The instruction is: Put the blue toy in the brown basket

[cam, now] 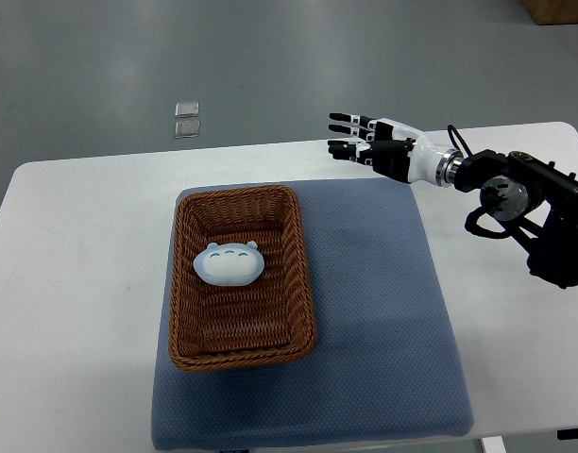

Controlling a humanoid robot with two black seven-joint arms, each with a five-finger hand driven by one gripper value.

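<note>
A pale blue round toy (229, 263) lies inside the brown wicker basket (300, 283), a little toward its far end. The basket stands on the left part of a blue mat (383, 311). My right hand (350, 137) hovers beyond the mat's far right corner, well away from the basket, with its fingers stretched out flat and nothing in them. Its arm comes in from the right edge. No left arm shows.
The mat lies on a white table (72, 236) whose far edge runs just behind the hand. Two small clear squares (186, 120) lie on the grey floor beyond the table. A brown box corner (558, 9) shows at top right.
</note>
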